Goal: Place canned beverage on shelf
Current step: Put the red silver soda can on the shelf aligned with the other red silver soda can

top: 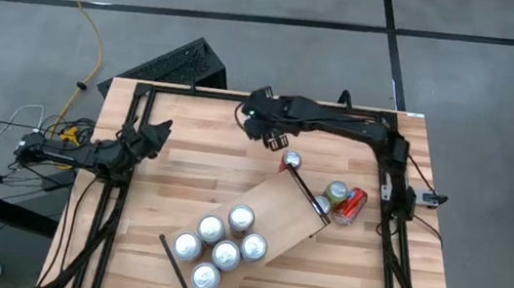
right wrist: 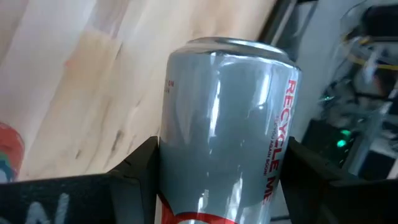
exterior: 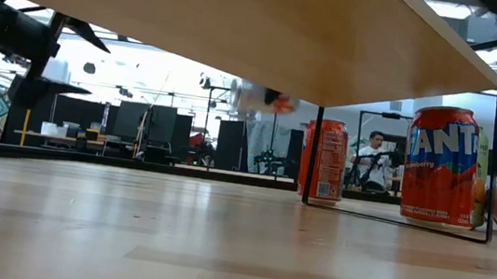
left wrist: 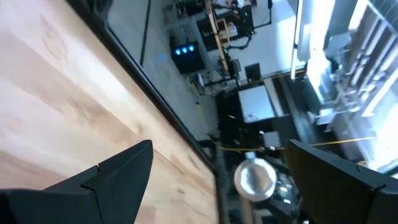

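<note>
Right tool (top: 275, 144): pinches a grey can (right wrist: 227, 124) just beyond the shelf's (top: 273, 210) far end.
Shelf: pale board on the tabletop (top: 185, 170), carrying six upright cans (top: 222, 238) at its near end.
Left tool (top: 158, 132): fingers spread, well apart from the shelf.

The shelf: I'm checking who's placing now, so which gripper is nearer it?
Right. The right gripper, shut on a can, sits just off the shelf at its far end; the left gripper waits open, well away.
</note>
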Available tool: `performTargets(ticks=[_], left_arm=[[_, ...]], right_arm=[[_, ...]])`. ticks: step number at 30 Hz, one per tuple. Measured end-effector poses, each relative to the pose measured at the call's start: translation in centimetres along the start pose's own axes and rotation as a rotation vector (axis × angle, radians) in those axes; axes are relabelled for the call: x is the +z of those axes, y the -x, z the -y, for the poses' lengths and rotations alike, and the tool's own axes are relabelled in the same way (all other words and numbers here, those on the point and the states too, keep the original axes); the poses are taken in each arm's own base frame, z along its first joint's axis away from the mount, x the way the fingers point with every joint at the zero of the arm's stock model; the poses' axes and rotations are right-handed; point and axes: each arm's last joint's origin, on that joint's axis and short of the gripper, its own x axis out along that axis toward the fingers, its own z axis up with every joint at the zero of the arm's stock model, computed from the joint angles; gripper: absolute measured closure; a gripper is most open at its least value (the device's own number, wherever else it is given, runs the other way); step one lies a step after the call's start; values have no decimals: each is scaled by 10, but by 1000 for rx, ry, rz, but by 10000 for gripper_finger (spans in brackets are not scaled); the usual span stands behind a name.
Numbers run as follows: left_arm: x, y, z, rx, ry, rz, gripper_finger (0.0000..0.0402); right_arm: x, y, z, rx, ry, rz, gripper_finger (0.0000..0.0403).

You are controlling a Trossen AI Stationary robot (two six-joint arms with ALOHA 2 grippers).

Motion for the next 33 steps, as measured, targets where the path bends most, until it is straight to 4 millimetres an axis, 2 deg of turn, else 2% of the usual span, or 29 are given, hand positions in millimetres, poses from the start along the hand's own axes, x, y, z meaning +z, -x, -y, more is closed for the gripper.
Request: performTargets(ticks=[3,7,15,25,33], left_arm=[[1,0,6,-39,61,-7,51],[5,0,12,-59,25,51,51],[5,0,8,-15,-93,96,51],[1,0,-3,37,-314,49,51],[1,0,-1,17,-220,26,51]], right_arm=[[0,30,11,-85,-20,103,169],[-2,66,19,-161,-52,209,168],[-7,109,17,-208,-62,291,168],[-15,141,16,-236,-146,352,168],[-14,145,15,-230,-241,378,168]])
